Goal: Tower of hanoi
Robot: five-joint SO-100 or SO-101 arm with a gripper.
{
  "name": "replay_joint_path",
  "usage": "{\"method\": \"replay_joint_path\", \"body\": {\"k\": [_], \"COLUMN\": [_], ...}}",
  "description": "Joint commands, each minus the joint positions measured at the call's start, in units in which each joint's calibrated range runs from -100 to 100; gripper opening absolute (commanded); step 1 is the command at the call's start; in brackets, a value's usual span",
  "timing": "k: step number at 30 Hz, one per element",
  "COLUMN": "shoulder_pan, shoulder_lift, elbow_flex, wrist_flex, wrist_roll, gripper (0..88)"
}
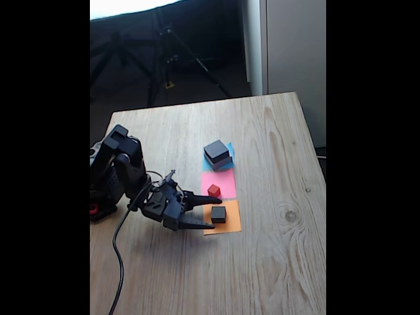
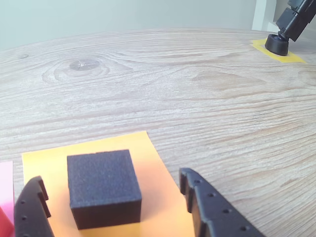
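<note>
Straddling the black cube (image 2: 103, 187) on the orange square (image 2: 163, 197), the gripper (image 1: 211, 213) gapes wide, and a skewed close could shove it off toward the red cube (image 1: 214, 190).

A small black cube (image 2: 103, 186) sits on an orange paper square (image 2: 163, 197), a red cube (image 1: 214, 190) on pink paper (image 1: 223, 180). Blue paper (image 1: 228, 152) edges a black block (image 1: 216, 151) stacked on grey (image 1: 223, 162); the wooden table (image 1: 275, 249) shows pale grain.

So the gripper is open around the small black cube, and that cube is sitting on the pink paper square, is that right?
Not quite. The small black cube sits on the orange paper square, not the pink one; the fixed view shows it, and the wrist view confirms the orange sheet under it. The rest holds: the gripper is open with a finger either side of the cube.
</note>
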Motion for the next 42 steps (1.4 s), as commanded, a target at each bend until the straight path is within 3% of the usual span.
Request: {"method": "replay_joint_path", "body": {"k": [1,10,22,36,42], "shoulder_pan": [-0.9,-1.8,-1.8,-1.9,-2.6], "shoulder_lift": [-0.2,0.1,0.4,0.0,-6.1], "elbow_flex": [-0.9,-1.1,-2.6,-2.7,0.0], "wrist_flex": [0.7,1.5,3.2,3.3,8.7], "wrist_roll": [0.9,0.9,0.9,0.9,0.9], "gripper": [31.8,29.4,11.0,5.4,3.9]}}
